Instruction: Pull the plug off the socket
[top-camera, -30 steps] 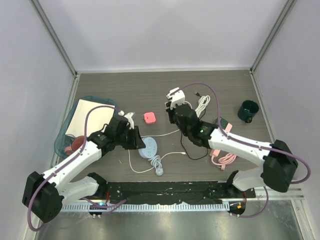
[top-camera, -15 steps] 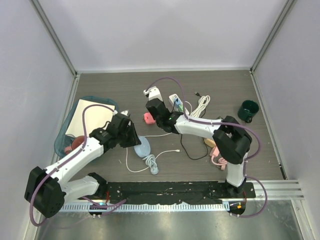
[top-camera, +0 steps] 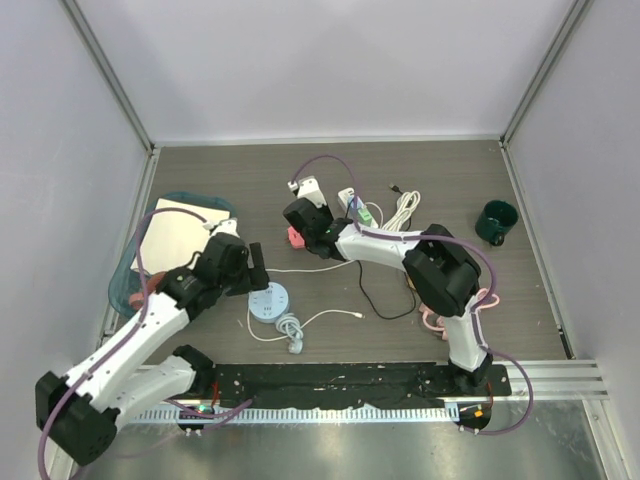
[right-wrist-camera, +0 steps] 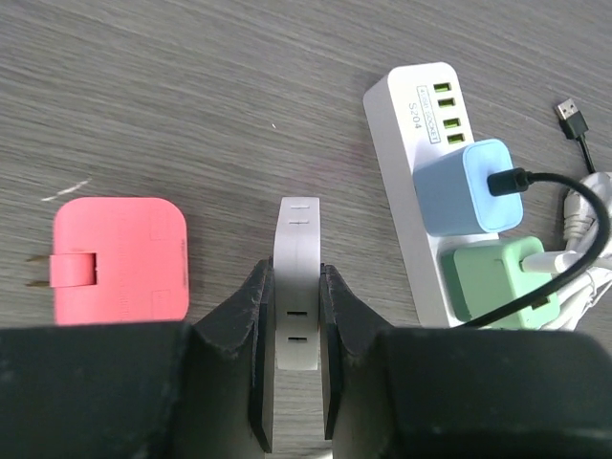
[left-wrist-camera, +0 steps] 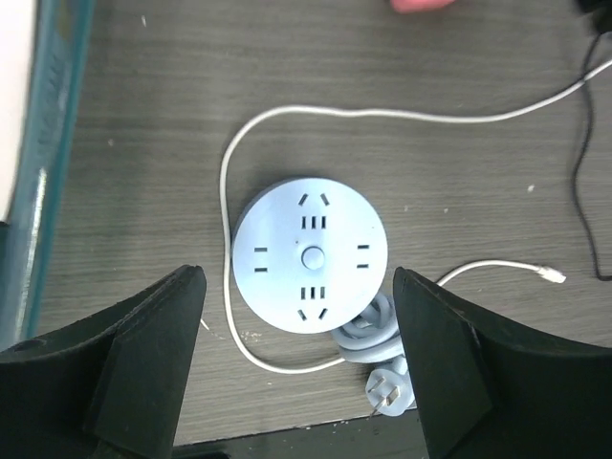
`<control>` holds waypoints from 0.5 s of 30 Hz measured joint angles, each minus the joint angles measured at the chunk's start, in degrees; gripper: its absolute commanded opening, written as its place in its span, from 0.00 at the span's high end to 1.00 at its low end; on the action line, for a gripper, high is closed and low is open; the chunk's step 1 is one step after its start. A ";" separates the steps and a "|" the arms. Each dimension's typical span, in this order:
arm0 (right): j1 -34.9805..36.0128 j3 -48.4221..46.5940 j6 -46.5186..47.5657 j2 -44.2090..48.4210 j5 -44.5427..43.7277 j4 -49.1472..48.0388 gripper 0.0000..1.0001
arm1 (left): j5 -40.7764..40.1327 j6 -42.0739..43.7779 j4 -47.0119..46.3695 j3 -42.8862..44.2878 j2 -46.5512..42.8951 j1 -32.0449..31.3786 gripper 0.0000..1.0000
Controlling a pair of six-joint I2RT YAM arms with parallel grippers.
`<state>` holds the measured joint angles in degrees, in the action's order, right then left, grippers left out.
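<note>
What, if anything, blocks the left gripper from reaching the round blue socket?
Probably nothing: the left gripper hangs open over the round blue socket, fingers either side, its top face bare. Only a white cable and the socket's own bundled cord lie beside it.

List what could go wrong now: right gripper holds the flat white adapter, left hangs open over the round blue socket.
1. The flat white adapter, clamped in the right gripper, is between the pink square charger and the white USB power strip; lowering it off-line may knock either.
2. A thin white cable curls around the round blue socket under the open left gripper; a descent might snag it.
</note>
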<state>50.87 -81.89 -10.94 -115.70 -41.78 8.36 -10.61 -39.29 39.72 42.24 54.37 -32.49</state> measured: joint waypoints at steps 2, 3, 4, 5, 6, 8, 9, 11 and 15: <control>0.00 -0.79 -0.22 -1.42 -0.76 1.49 0.99 | -0.83 1.64 -0.17 0.07 -4.02 0.00 0.16; 0.00 -1.27 -0.31 -1.99 -1.05 2.12 0.99 | -1.07 2.47 -0.52 0.07 -6.08 0.00 0.16; 0.00 -2.14 -0.52 -2.89 -1.33 3.04 0.99 | -1.29 3.45 -0.85 0.07 -8.09 0.00 0.15; 0.00 -3.15 -0.57 -3.80 -2.05 3.63 0.99 | -1.38 4.20 -1.18 0.04 -9.81 0.00 0.15; 0.00 -4.15 -0.79 -4.42 -2.25 4.22 0.99 | -1.40 5.29 -2.03 0.02 -12.02 0.00 0.15; 0.00 -5.79 -1.18 -5.51 -2.36 4.94 0.98 | -1.31 6.67 -3.48 -0.20 -15.63 0.00 0.16; 0.00 -6.38 -1.38 -5.90 -2.34 5.27 0.95 | -1.14 7.26 -4.63 -0.70 -17.99 0.00 0.16; 0.00 -7.21 -1.86 -6.47 -2.05 5.64 0.91 | -0.94 8.39 -6.49 -2.03 -22.08 0.00 0.17; 0.00 -8.63 -3.10 -7.34 -1.42 6.58 0.80 | -0.96 10.88 -9.27 -5.16 -28.94 0.00 0.09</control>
<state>50.87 -90.52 -14.04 -123.04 -43.20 14.94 -11.57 -28.40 30.46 37.08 25.43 -32.49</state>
